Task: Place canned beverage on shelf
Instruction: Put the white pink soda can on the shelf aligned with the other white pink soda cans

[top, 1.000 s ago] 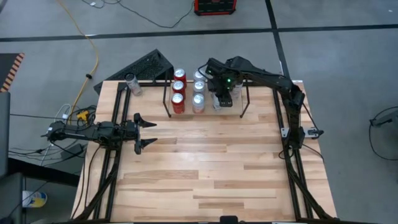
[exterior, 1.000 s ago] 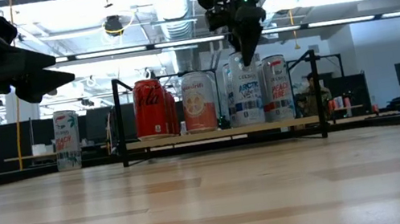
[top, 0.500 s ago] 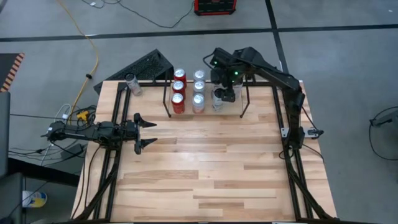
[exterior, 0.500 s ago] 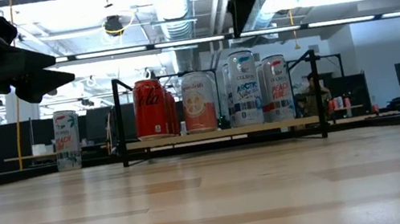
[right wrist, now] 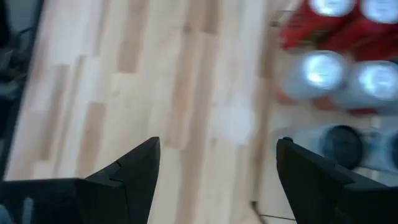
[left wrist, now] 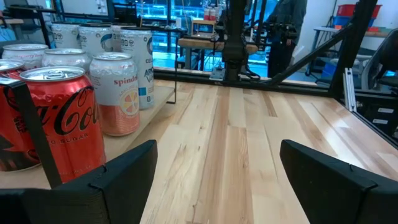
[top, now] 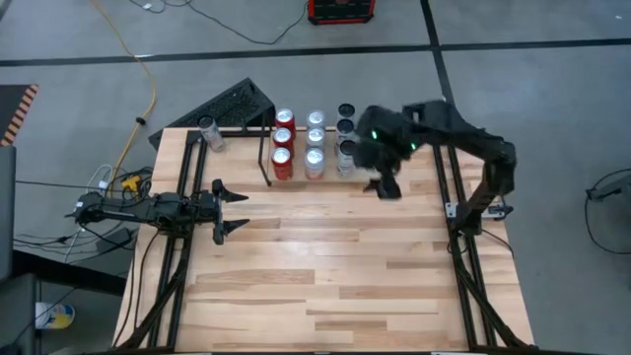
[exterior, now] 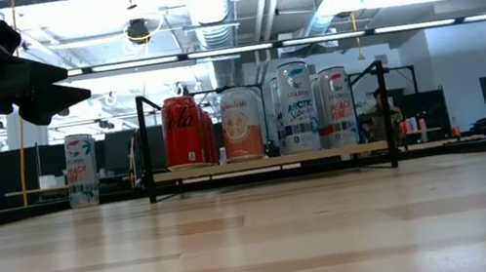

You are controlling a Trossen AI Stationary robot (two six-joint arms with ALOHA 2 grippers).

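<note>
High view, cans (top: 314, 143) fill shelf (top: 266, 158), stray can (top: 208, 133) beside, both grippers' jaws apart, empty

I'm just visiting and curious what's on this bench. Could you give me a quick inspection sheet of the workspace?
Surface: wooden table, bare in front.
Job's things: shelf at the far edge holds three rows of cans; the front ones are red, peach, blue-white and white.
Clutter: lone can at the far left corner, off the shelf.
Grippers: left gripper open, empty, at the left edge; right gripper open, empty, by the shelf's right end.
Cables: yellow cable on the floor.
Surroundings: a person stands beyond.
</note>
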